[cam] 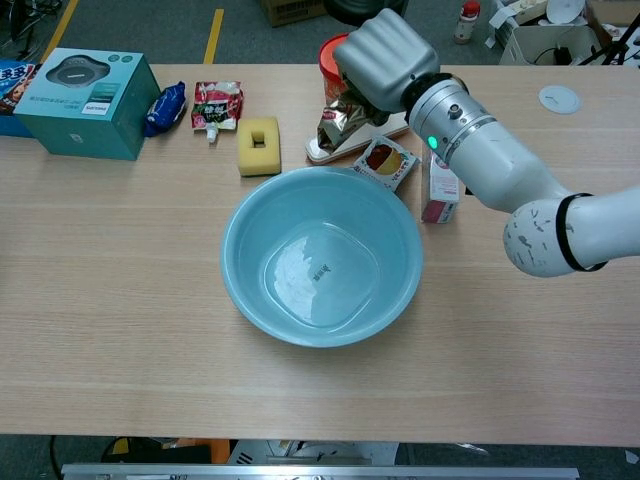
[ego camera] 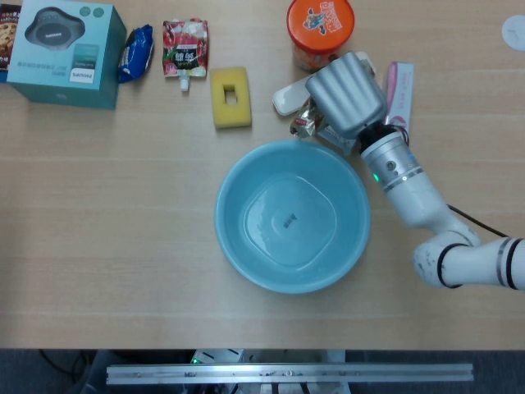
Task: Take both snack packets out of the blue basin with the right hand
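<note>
The blue basin [ego camera: 238, 176] [cam: 245, 225] stands at the table's middle with nothing in it. My right hand [ego camera: 346, 97] [cam: 385, 55] is raised behind the basin's far right rim and holds a shiny foil snack packet [cam: 342, 125] [ego camera: 306, 121] that hangs down from its fingers. Another snack packet [cam: 386, 160], white with a red and yellow picture, lies on the table just behind the basin; the hand hides most of it in the head view. My left hand shows in neither view.
Behind the basin lie a yellow sponge [ego camera: 231, 97], a white flat case [cam: 335, 145], an orange cup [ego camera: 320, 25] and a pink box [ego camera: 398, 90]. At far left are a teal box [ego camera: 64, 53], a blue wrapper [ego camera: 137, 51] and a red pouch [ego camera: 185, 48].
</note>
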